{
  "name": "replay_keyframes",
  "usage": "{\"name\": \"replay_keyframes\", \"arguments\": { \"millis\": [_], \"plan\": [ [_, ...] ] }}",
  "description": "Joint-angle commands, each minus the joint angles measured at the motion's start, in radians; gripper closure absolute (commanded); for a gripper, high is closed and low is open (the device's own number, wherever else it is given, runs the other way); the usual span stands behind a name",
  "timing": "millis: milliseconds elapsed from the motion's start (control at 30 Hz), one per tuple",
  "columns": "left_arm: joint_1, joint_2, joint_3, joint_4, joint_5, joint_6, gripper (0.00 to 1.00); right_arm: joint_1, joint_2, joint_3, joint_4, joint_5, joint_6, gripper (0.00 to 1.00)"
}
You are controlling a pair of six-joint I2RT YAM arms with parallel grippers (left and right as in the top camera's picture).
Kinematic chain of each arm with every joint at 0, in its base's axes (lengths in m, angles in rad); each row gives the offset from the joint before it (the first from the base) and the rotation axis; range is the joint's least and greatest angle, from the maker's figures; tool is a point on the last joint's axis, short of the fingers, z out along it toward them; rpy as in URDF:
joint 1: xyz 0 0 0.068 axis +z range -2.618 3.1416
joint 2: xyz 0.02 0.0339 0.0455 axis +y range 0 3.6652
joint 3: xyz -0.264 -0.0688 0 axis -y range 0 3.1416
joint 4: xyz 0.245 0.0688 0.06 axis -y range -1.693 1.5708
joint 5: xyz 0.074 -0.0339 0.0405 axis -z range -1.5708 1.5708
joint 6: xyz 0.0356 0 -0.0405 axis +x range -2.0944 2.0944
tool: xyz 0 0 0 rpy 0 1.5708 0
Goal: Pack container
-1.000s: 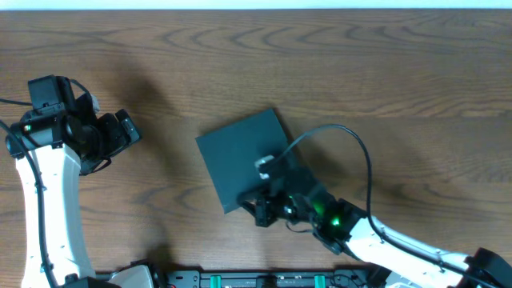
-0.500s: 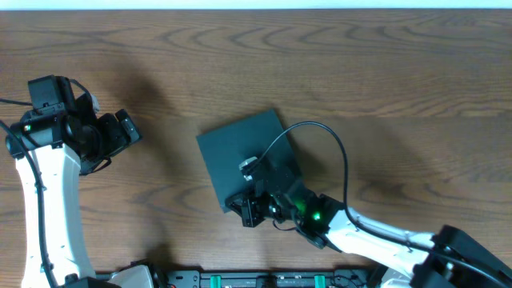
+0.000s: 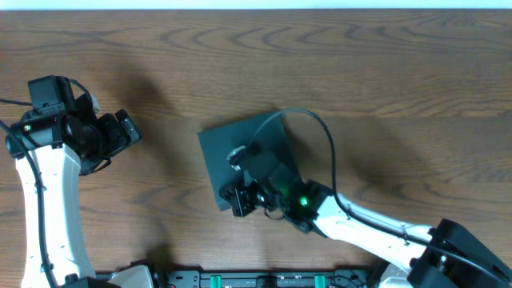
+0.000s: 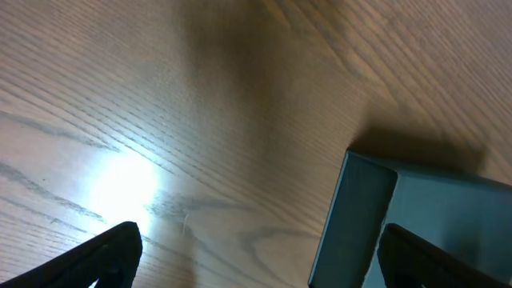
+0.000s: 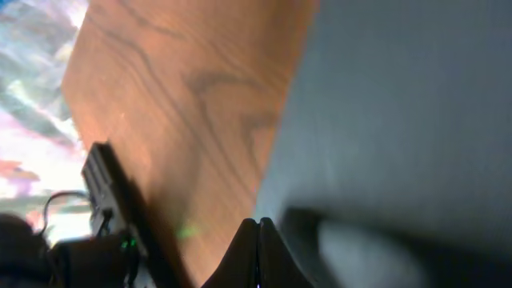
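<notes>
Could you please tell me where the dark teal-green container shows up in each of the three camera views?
Overhead: the container lies just left of centre, its lower right part under the right arm.
Left wrist: the container shows one corner at lower right.
Right wrist: the container fills the right half.
Shared landmark: the wood-grain table, bordering the container in every view.

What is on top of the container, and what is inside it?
The shut right hand is over the closed lid of the container, near an edge. The inside is hidden.
</notes>
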Motion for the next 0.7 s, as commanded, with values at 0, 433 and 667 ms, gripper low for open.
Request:
{"name": "replay_keyframes", "arguments": {
  "millis": [0, 433, 667],
  "plan": [
    [0.005, 0.005, -0.001, 0.0, -0.001, 0.007, 0.05, -0.004, 0.027, 0.091, -0.048, 0.054, -0.135, 0.98],
    [0.005, 0.005, -0.001, 0.0, -0.001, 0.007, 0.05, -0.009, 0.179, 0.491, -0.518, 0.163, -0.354, 0.98],
    [0.005, 0.005, -0.001, 0.0, -0.001, 0.007, 0.05, 0.016, 0.292, 0.62, -0.573, 0.202, -0.399, 0.98]
  ]
}}
